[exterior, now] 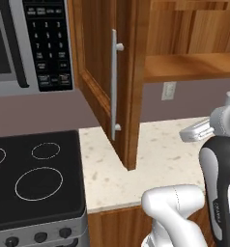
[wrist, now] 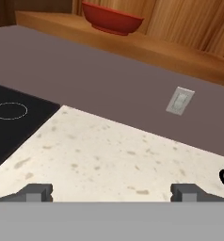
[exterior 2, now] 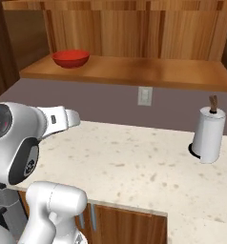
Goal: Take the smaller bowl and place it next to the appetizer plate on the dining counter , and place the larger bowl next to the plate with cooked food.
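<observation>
Speckled beige worktop [exterior 2: 134,162] beside a black cooktop [exterior: 35,178], open wooden cabinet shelf [exterior 2: 134,71] above it holding the red smaller bowl [exterior 2: 71,58] at its far left, lying up and ahead-left of the empty hand [wrist: 111,193], fingers spread wide, paper towel roll [exterior 2: 208,134] off right.

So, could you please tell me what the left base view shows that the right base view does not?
The left base view alone has the microwave, the black stovetop and the open cabinet door with its long handle. The right base view alone has the red bowl on the wooden shelf, and the paper towel roll in full. Both share the speckled counter, the wall switch and the white arm.
</observation>
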You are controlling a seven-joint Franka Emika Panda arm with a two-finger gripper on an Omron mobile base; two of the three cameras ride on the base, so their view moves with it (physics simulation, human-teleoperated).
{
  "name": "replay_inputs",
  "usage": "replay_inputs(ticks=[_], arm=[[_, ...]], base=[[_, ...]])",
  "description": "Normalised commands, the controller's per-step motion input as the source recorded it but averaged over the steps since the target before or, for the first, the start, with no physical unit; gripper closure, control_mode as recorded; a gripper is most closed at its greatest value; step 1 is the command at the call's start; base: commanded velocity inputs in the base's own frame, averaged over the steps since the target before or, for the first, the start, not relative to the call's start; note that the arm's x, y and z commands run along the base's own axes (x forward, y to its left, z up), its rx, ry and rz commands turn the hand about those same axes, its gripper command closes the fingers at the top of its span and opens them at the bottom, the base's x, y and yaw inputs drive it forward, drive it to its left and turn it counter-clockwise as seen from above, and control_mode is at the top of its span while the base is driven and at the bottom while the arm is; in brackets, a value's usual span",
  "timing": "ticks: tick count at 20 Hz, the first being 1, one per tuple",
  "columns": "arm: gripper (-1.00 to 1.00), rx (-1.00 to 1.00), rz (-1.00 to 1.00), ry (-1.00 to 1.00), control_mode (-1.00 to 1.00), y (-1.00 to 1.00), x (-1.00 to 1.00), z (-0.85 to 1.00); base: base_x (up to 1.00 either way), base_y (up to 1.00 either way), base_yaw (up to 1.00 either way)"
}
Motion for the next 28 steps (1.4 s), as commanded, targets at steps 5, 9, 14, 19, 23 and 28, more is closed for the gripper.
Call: replay_inputs(ticks=[5,9,14,19,23,28], arm=[[-1.00,0.00,0.00,0.00,1.00,0.00,0.00,0.00],[-1.00,0.00,0.00,0.00,-1.00,0.00,0.06,-0.01],[-1.00,0.00,0.00,0.00,-1.00,0.02,0.00,0.19],[-1.00,0.11,-0.10,0.00,-1.00,-0.01,-0.36,0.46],[-1.00,0.54,-0.37,0.01,-1.00,-0.05,-0.42,0.43],[-1.00,0.61,-0.37,0.00,-1.00,0.01,-0.01,0.29]], base=[[0.60,-0.05,0.13],[0.25,0.00,0.00],[0.00,0.00,0.00],[0.00,0.00,0.00],[0.00,0.00,0.00],[0.00,0.00,0.00]])
